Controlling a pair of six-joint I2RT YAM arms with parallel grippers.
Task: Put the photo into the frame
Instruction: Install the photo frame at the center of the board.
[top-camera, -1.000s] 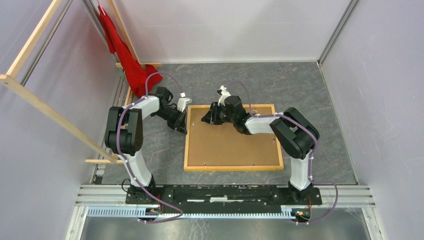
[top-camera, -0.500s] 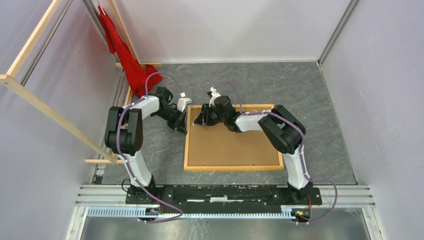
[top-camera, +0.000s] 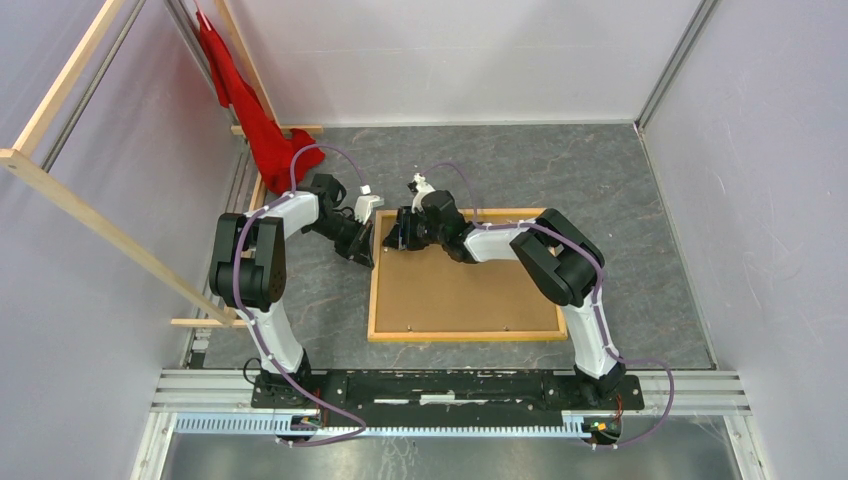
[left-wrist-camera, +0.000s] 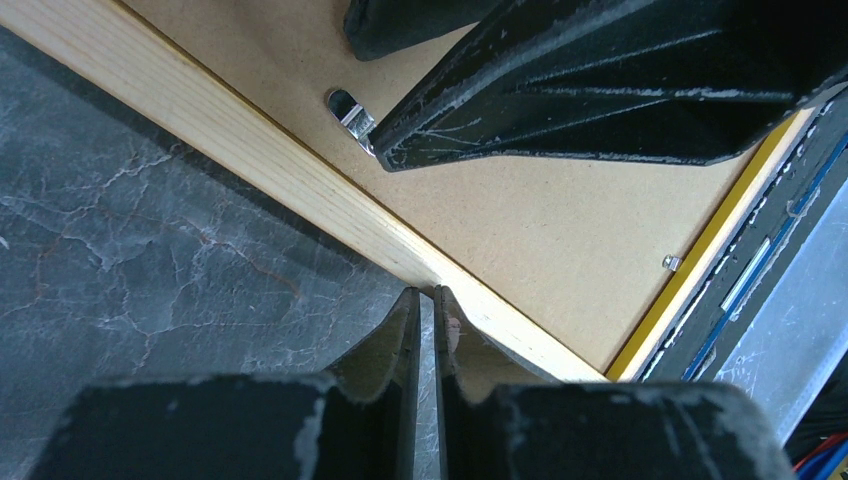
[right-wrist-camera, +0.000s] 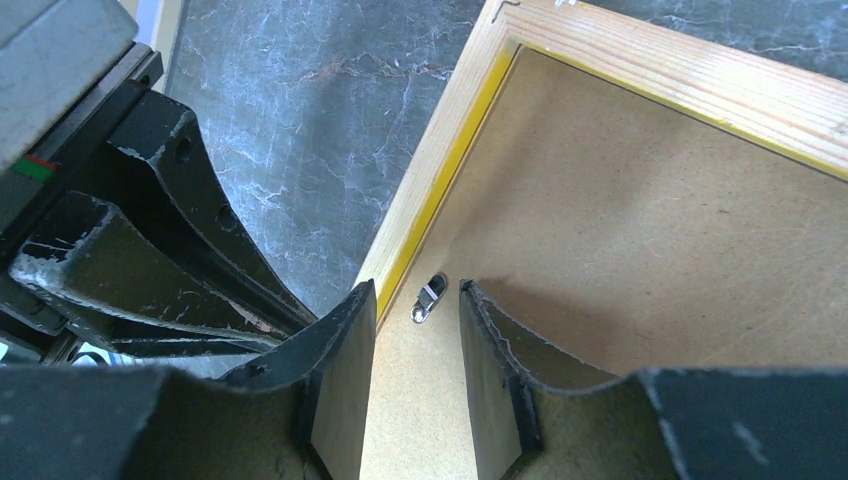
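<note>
- Upper left of top view: red cloth (top-camera: 250, 110) hangs by the wall, well apart from the work. Not part of the job.
- Left gripper (top-camera: 364, 243) sits at the frame's left border near its upper-left corner. On the left wrist cam its fingers (left-wrist-camera: 408, 310) are together, only a hairline slit, nothing between them. Tips are at the outer edge of the wood; I read it as bracing the frame, not gripping it.
- Right gripper (top-camera: 400, 235) is over the upper-left corner of the frame, just inside the border. On the right wrist cam its fingers (right-wrist-camera: 345, 330) are apart and straddle a small metal tab (right-wrist-camera: 430, 297) lying on the board beside the yellow inner edge. Contact w/ the tab: can't tell.
- Frame (top-camera: 460, 336) lies flat, mid-table, wood back up, w/ the brown backing board (top-camera: 460, 290) seated inside it.
- Photo: not visible in any view. If it's in, it's under the board; can't confirm.
- Progress, my guess: loading looks done, board is in, so we're at the fastening stage. This tab looks like the one in hand.
- Farther right, another small clip (left-wrist-camera: 672, 262) sits at the border; whether it's turned over the board I can't tell. Prob. some tabs left to check.
</note>
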